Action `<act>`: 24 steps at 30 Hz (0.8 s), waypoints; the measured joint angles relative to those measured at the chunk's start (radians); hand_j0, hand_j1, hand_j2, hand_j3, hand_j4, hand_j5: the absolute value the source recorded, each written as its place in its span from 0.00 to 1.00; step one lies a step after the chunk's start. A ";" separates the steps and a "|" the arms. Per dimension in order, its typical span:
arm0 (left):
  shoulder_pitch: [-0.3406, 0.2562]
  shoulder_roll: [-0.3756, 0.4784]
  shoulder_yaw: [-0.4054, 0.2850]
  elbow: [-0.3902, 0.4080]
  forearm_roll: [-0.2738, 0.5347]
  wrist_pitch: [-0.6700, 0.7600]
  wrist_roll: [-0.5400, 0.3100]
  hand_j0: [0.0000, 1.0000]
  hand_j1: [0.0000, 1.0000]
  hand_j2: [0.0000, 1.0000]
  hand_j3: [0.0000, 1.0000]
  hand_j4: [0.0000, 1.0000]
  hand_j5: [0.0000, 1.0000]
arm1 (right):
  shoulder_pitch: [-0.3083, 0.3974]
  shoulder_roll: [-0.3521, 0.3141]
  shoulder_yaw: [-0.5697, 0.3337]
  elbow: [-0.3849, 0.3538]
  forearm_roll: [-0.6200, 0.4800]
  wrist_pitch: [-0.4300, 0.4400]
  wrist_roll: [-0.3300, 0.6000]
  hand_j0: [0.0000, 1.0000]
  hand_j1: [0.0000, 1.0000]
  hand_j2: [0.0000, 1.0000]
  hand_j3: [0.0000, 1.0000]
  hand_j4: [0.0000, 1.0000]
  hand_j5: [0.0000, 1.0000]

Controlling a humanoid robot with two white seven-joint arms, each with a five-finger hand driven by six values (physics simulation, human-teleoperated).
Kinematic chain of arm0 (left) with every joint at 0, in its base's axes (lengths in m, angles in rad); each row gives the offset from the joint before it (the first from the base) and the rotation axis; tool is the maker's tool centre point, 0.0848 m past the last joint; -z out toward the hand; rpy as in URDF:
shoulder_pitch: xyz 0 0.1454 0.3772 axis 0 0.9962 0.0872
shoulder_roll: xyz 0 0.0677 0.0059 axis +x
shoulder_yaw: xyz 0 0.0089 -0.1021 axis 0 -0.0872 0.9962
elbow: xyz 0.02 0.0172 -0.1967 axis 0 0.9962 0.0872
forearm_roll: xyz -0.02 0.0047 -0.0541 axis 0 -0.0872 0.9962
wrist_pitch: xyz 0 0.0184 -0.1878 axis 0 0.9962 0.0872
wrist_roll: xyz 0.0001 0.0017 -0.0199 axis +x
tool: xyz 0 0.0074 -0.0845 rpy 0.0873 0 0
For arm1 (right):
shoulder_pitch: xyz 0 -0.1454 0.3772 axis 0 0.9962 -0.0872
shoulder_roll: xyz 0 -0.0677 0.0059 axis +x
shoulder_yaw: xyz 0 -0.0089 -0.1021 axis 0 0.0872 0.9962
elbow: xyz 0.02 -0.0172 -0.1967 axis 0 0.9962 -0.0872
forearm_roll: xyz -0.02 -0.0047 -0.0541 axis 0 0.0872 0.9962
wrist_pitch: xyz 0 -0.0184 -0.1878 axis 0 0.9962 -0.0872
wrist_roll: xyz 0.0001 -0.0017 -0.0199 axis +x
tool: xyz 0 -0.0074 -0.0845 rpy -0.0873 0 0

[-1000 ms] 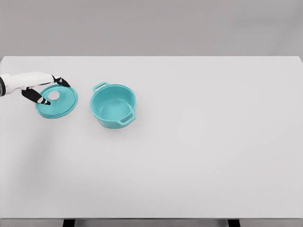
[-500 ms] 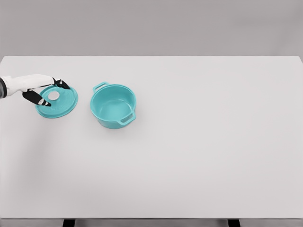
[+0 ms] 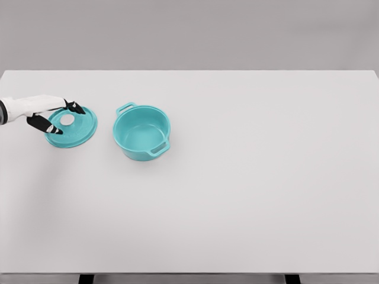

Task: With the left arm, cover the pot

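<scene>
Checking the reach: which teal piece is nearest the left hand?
The lid, flat on the table; the left hand is over its left edge. The pot stands apart, farther right.

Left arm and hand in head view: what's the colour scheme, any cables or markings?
The left arm is a smooth white shell with a dark band at the picture's edge. Left hand has black fingers, white at one visible tip. No cables or markings visible. Right arm is out of view.

You were looking at a bare simulated test scene: a plain white counter [image 3: 249,195] before a grey wall [image 3: 189,32].
</scene>
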 measured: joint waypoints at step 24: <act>0.008 0.014 0.001 -0.072 0.004 0.000 0.004 0.49 0.49 0.49 0.49 0.49 0.49 | 0.000 0.000 0.000 0.000 0.000 0.000 0.000 1.00 1.00 1.00 1.00 1.00 1.00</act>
